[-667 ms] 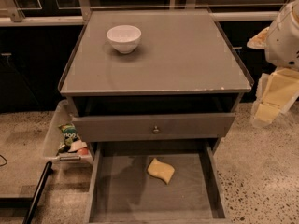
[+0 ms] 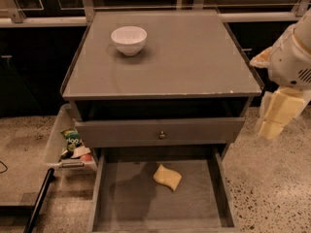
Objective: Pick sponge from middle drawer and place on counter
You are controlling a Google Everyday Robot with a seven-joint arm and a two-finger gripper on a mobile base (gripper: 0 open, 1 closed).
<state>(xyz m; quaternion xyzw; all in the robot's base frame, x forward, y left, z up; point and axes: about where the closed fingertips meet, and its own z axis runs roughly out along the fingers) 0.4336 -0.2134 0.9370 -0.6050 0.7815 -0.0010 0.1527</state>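
Sponge (image 2: 167, 177) lies unmoved in the middle drawer (image 2: 127, 204); the hand (image 2: 272, 124), whose state I cannot tell, has dipped slightly, grasp pending.

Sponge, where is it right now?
The sponge lies near the middle of the open middle drawer, on its floor, below the drawer front with the knob. The gripper hangs off to the right of the counter, away from it.

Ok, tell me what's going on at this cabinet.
A one-armed robot is set to move the sponge to the counter. The sponge lies on the floor of the open middle drawer, not yet grasped. The gripper hangs beside the cabinet at the picture's right, away from the drawer. A white bowl stands on the counter.
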